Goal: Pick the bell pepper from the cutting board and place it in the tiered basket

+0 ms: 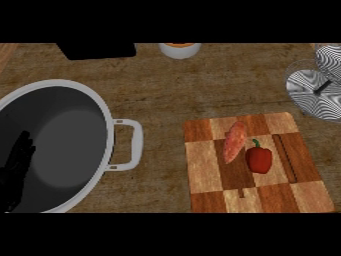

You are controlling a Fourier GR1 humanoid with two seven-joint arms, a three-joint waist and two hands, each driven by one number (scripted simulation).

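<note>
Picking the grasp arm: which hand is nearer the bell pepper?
Left, the only hand in view. The left hand rests over the pot, far left of the bell pepper on the cutting board. The right hand is out of view.

Single head view, steep downward on counter (173, 90); pot (47, 145) lower left, cutting board (202, 192) lower right, fairly close.

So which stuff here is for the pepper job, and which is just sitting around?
For the job:
- bell pepper, red, on the cutting board
- tiered basket, at the far right
- left hand, open over the pot

Just lying about:
- orange-pink vegetable beside the pepper
- big pot
- white cup
- black box
</note>
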